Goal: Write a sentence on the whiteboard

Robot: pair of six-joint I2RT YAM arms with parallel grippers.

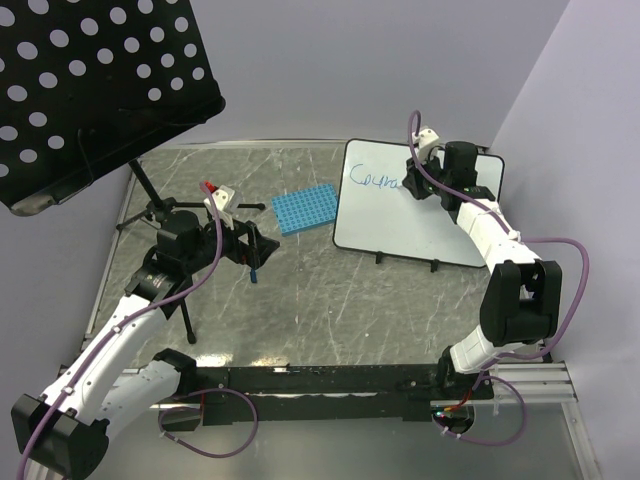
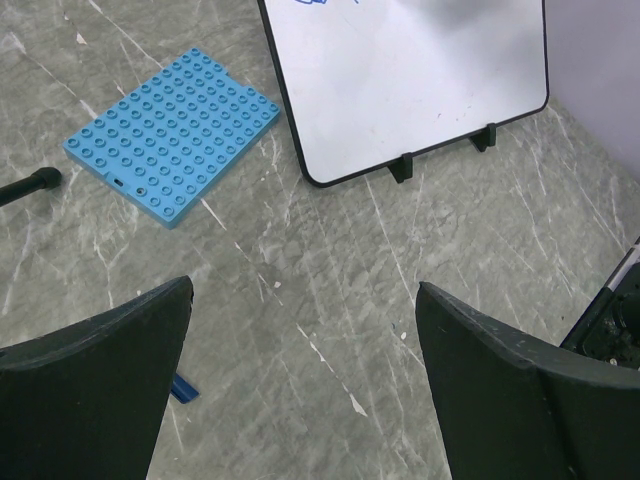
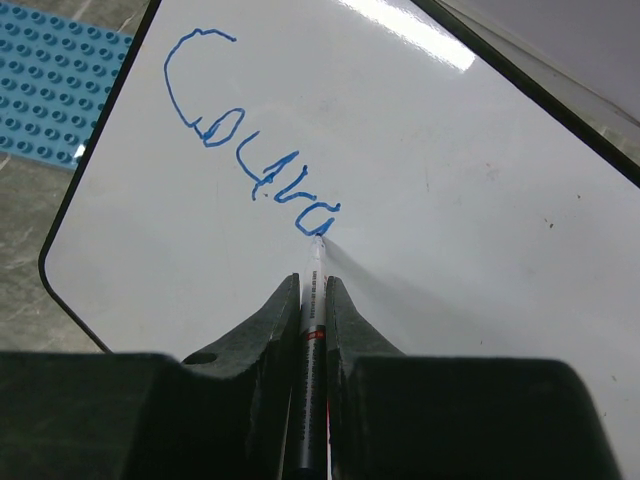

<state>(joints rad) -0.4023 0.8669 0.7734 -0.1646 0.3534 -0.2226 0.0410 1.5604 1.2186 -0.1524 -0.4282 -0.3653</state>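
My right gripper (image 3: 312, 292), clamped on the marker (image 3: 316, 262), extends the sentence (image 3: 262, 178); excess pressure may shift the whiteboard (image 3: 470, 260), smearing strokes. My left gripper (image 2: 303, 385) stands apart, holding nothing.

The whiteboard (image 1: 400, 225) — white, with rounded corners, a thin dark edge and small black feet at its near edge — sits at the far right of the table, and the sentence (image 3: 250, 150) — blue cursive — reads only "Coura" in its far-left corner.

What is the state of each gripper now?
Left gripper: open, holding nothing.
Right gripper: closed on the marker, its tip at the whiteboard.
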